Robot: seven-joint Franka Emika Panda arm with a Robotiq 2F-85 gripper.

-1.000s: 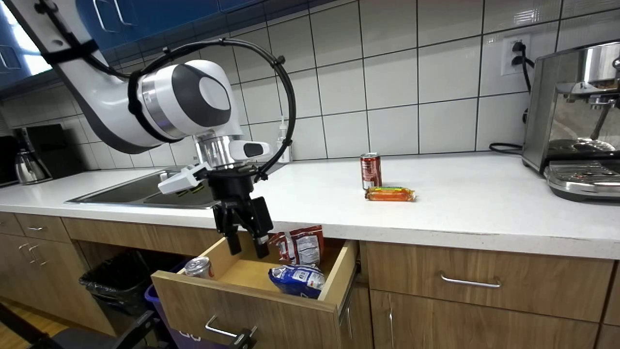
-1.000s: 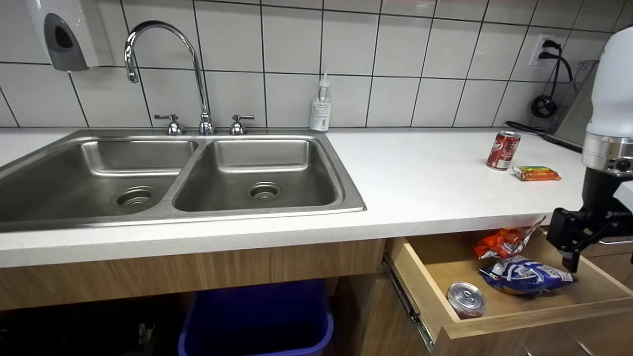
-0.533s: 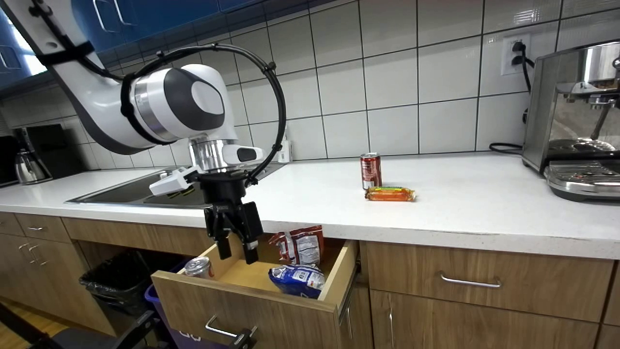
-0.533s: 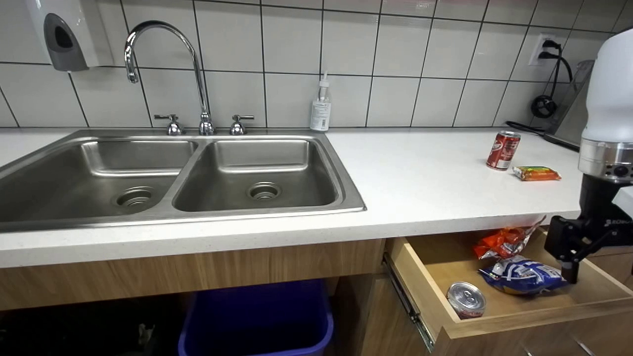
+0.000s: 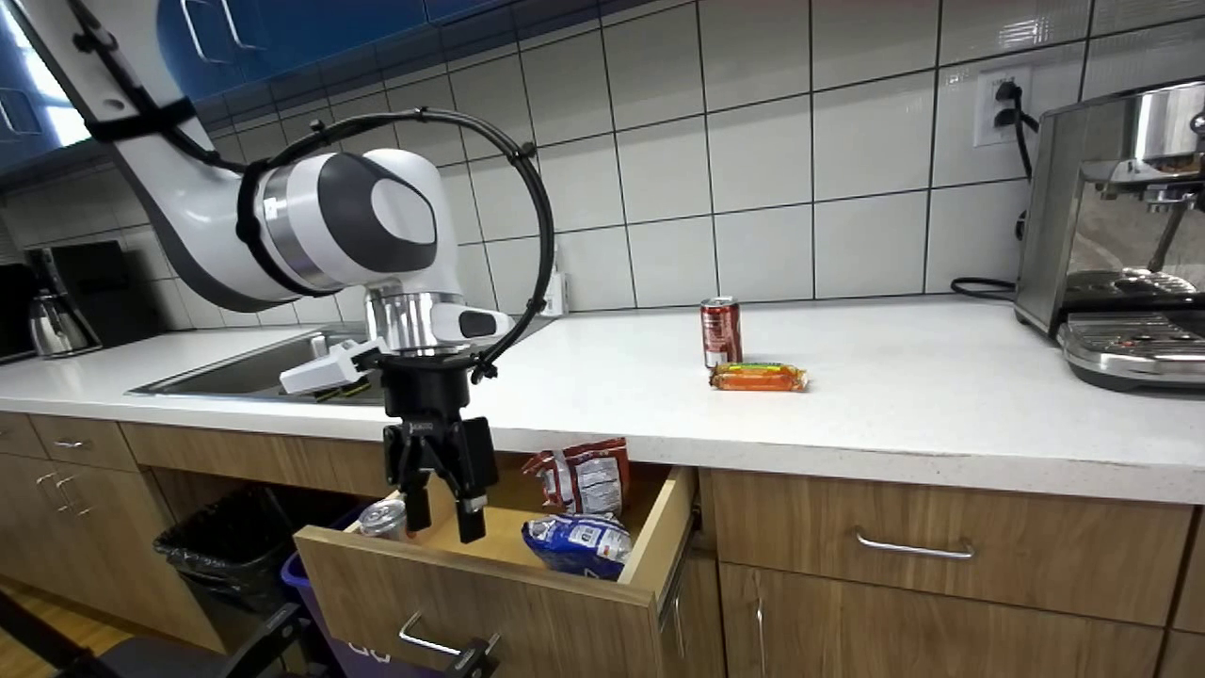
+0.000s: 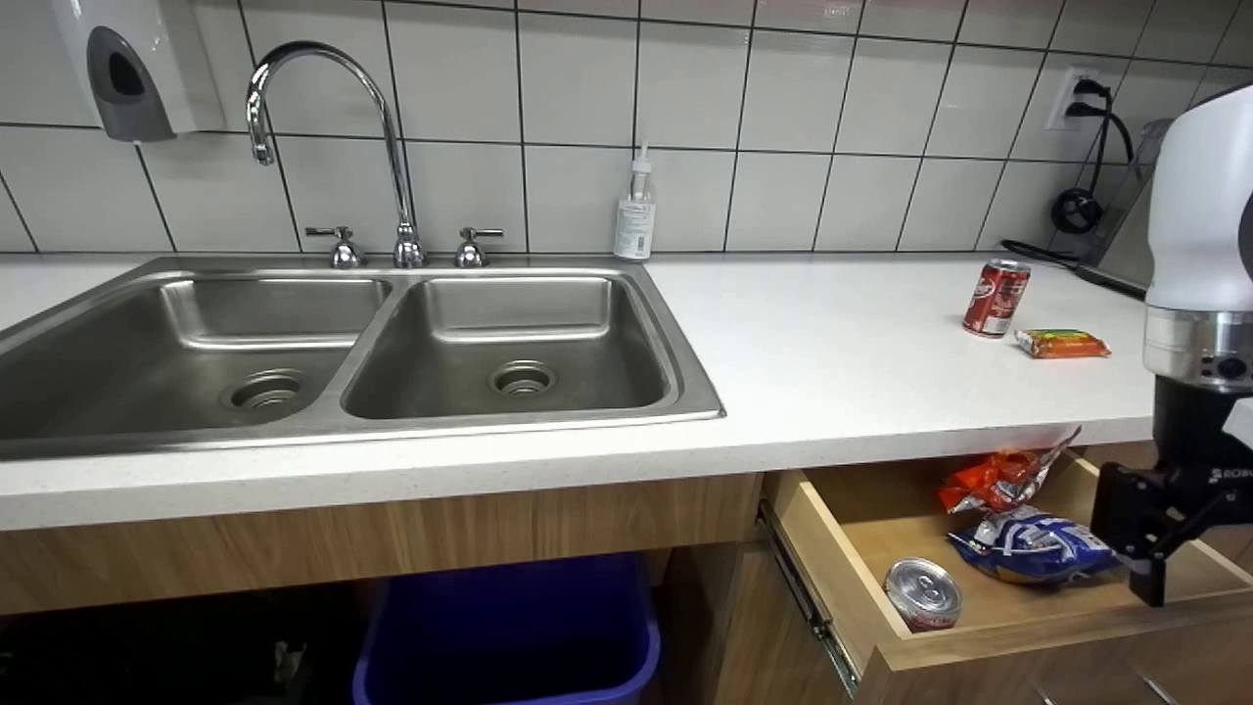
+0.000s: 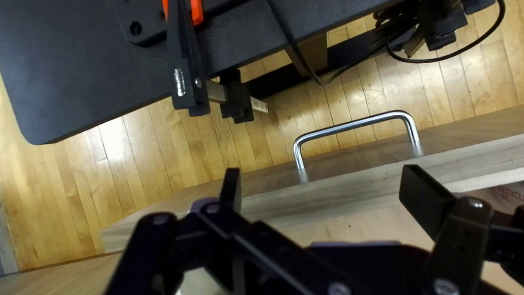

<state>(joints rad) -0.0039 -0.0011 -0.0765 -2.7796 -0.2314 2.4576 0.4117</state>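
Observation:
My gripper (image 5: 444,523) stands open above the pulled-out wooden drawer (image 5: 490,612), close to its front panel, holding nothing. In the wrist view the drawer's front edge (image 7: 348,186) and metal handle (image 7: 354,126) lie between and beyond the spread fingers (image 7: 232,186). Inside the drawer, a silver-topped can (image 6: 922,592) stands in the front corner; its printed side (image 7: 511,193) shows at the right of the wrist view. A blue chip bag (image 6: 1033,548) lies to the other side of the gripper. Behind it leans a red bag (image 5: 595,478). Bag contact with the gripper is not visible.
On the white counter (image 5: 894,405) stand a red can (image 5: 722,331) and an orange packet (image 5: 758,379), with a coffee machine (image 5: 1130,235) farther along. The counter edge overhangs the drawer's back. A dark table (image 7: 82,65) with a clamp (image 7: 188,78) faces the drawer handle.
The gripper has come down and toward the drawer's front, shifting left toward the silver-topped can in an exterior view. It stays open. The drawer, bags and cans have not moved.

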